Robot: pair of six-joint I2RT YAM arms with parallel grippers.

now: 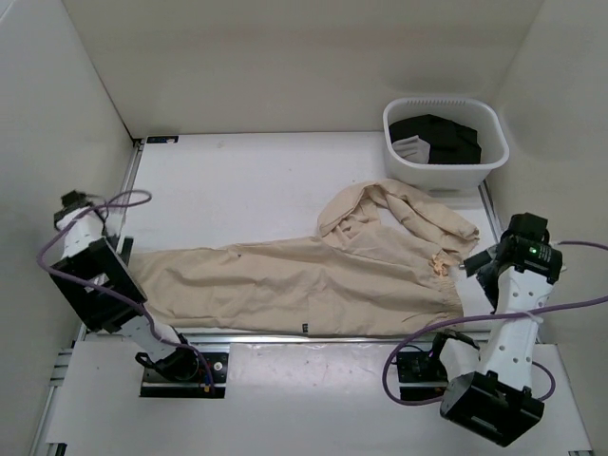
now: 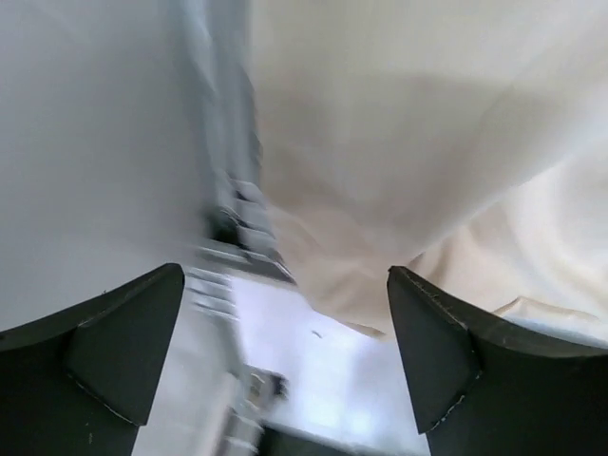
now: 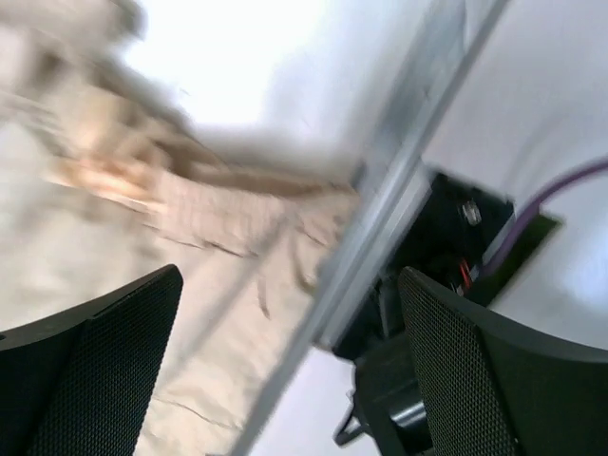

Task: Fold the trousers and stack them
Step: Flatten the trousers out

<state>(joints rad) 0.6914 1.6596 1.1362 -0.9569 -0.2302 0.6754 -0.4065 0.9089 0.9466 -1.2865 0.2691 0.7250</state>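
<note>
The beige trousers [image 1: 313, 275] lie spread across the table, one long leg running left along the near edge, the other bunched at the back right. My left gripper [image 1: 122, 249] is open and empty beside the leg's left end; its wrist view shows the fabric [image 2: 399, 142] ahead of the spread fingers [image 2: 432, 351]. My right gripper [image 1: 472, 266] is open and empty just right of the waist end. Its wrist view shows the fabric [image 3: 142, 285] and the table's metal rail [image 3: 380, 237] between the fingers [image 3: 456, 370].
A white basket [image 1: 445, 142] holding black clothing with a white patch stands at the back right. White walls enclose the table on the left, back and right. The metal rail [image 1: 285, 335] runs along the near edge by the arm bases.
</note>
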